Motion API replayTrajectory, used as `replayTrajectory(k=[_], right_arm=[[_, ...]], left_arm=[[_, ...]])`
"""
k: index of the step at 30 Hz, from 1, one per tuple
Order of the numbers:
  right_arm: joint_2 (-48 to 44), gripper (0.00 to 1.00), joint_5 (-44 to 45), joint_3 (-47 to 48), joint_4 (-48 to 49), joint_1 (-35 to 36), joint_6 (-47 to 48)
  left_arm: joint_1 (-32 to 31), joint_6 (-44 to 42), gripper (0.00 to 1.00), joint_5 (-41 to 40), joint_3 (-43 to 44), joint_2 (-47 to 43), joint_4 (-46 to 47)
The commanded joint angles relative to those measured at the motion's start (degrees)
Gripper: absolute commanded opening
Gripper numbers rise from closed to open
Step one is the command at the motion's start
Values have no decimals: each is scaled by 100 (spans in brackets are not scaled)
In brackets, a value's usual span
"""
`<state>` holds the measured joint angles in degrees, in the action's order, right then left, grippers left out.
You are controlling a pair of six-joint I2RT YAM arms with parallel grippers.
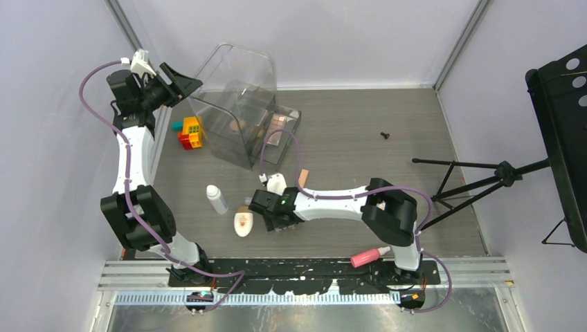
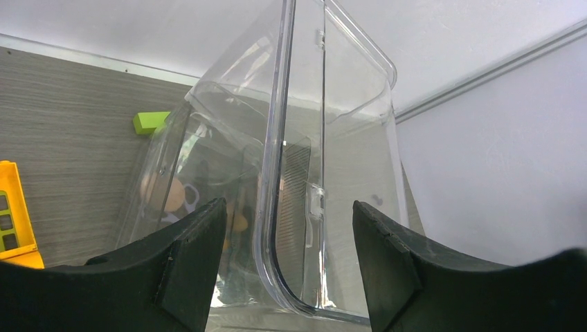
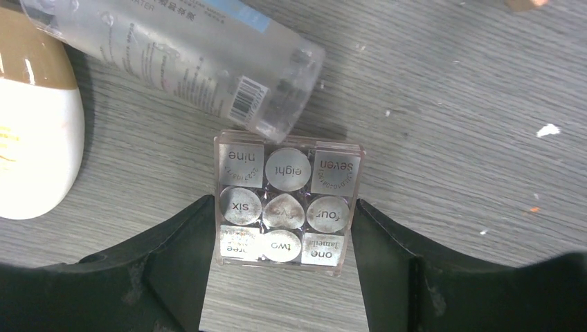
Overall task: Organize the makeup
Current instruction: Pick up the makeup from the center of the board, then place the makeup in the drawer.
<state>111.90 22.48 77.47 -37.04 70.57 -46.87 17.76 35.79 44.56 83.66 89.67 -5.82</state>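
Broadly, the clear case (image 1: 239,111) stands on the surface (image 1: 360,138) at the upper left of the top view. The left gripper (image 2: 287,207) is up there, jaws half apart astride its clear panel without touching, well apart from the loose makeup. The right gripper (image 3: 282,207) is the nearer one. The square-pan palette (image 3: 288,173) lies flat between its jaws, sides square to the pads; whether they press it I cannot tell. The clear bottle (image 3: 187,59) crowds the palette's far edge, so a straight lift seems wise.
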Motion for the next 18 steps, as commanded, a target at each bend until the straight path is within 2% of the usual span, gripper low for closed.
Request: replayTrajectory(k=[1, 9, 14, 18], right_arm=[[-775, 51, 265, -36, -181, -171, 21], [-1609, 50, -35, -231, -137, -1193, 400], [-1617, 50, -283, 279, -21, -1815, 823], [-1056, 49, -573, 1151, 30, -2157, 1041]], left_arm=[[17, 28, 68, 157, -15, -74, 248], [36, 8, 68, 178, 52, -26, 212], [40, -116, 68, 105, 45, -92, 97], [43, -116, 68, 114, 45, -99, 96]])
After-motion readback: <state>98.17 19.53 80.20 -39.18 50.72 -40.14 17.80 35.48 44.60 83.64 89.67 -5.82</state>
